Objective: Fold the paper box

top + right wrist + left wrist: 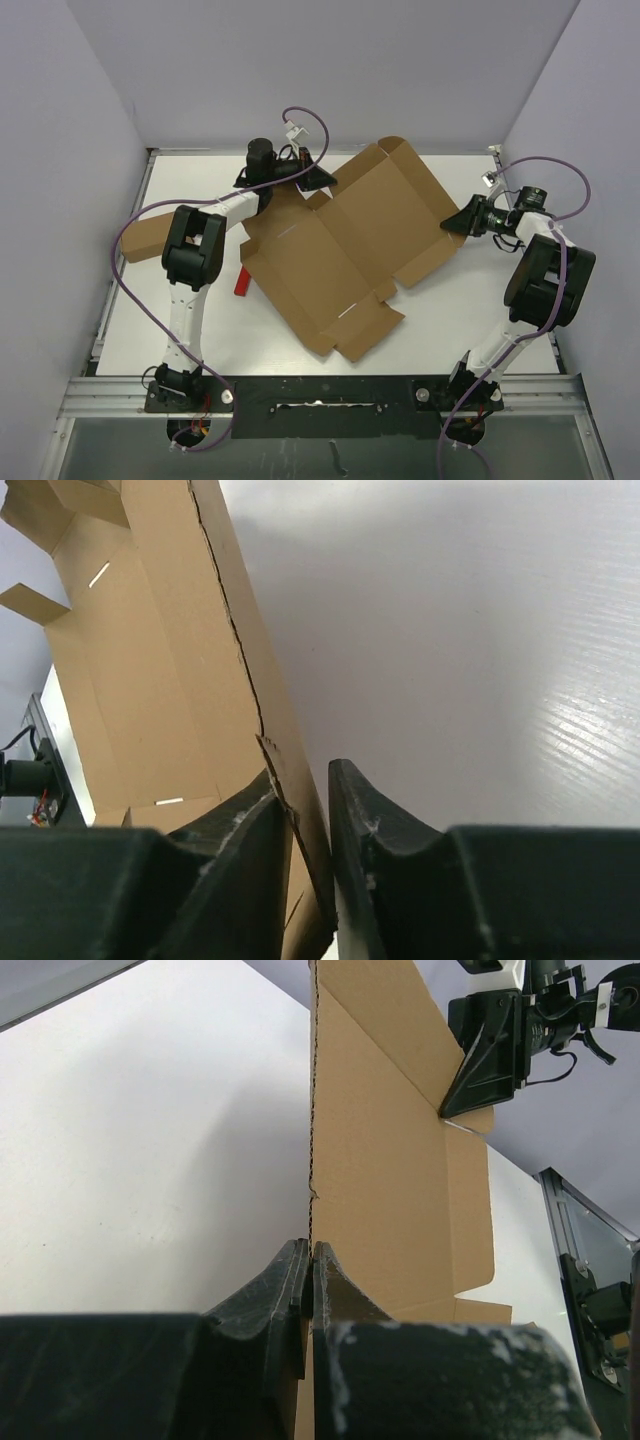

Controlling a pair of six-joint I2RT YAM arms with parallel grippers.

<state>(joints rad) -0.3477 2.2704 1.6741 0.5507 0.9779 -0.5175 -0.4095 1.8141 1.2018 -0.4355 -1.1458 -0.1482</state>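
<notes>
Paper box (340, 250): opened out, back and right parts held up off the table, diagonal across the middle of the tabletop (150, 330), flaps spread.
Left gripper (312, 1260): at the box's back edge, near the middle, jaws clamped together on the cardboard rim. Likely an anchor so the sheet cannot slide.
Right gripper (305, 790): at the right-hand flap, jaws straddling its edge with little room. Firm pinch or not, cannot tell.
Judgement: holds on the back and right edges, set up to raise the side walls.
</notes>
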